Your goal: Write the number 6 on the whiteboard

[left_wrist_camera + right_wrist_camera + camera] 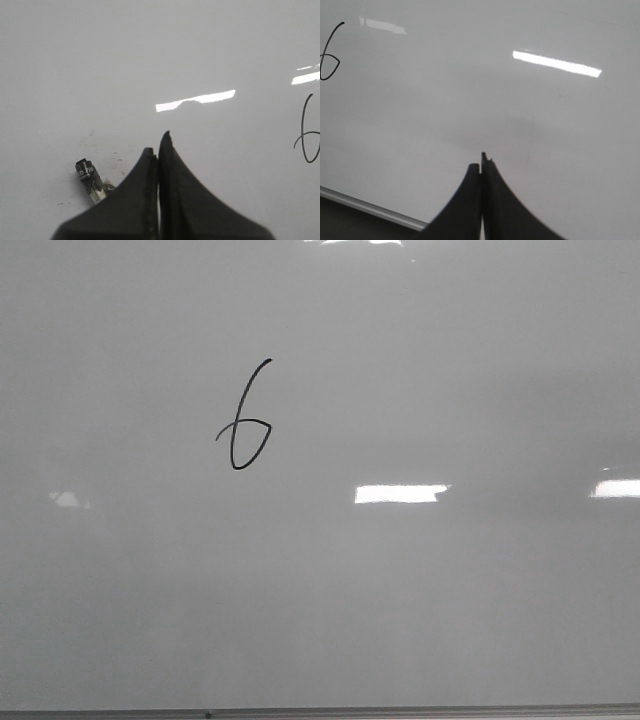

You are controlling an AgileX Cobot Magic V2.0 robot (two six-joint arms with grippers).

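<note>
Left gripper (159,150): two matte black, wedge-shaped fingers (185,195) pressed flat together, tips tapering to a point, one tip slightly longer than the other. Nothing lies between them. Just beside the fingers a small black cylindrical marker (90,177) with pale lettering and a clear section shows against the board; whether it touches the fingers cannot be told. Small dark specks dot the surface around it.

Right gripper (482,165): the same black tapered fingers (500,210), closed tip to tip with only a hairline seam, holding nothing. It is poised over the board near the frame (365,205), a thin grey strip running obliquely, with a dark area beyond it.

The whiteboard (450,620) is glossy, pale grey-white and flat, filling the front view; bright rectangular light reflections (400,493) lie across it, and the frame runs along its bottom edge.

The 6 (245,420) is a thin black hand-drawn stroke: a curved stem, a pointed closed loop, and a short tail projecting left. In the front view it sits left of centre in the upper half of the board. It is cut off at the edge of each wrist view, well apart from both grippers.
</note>
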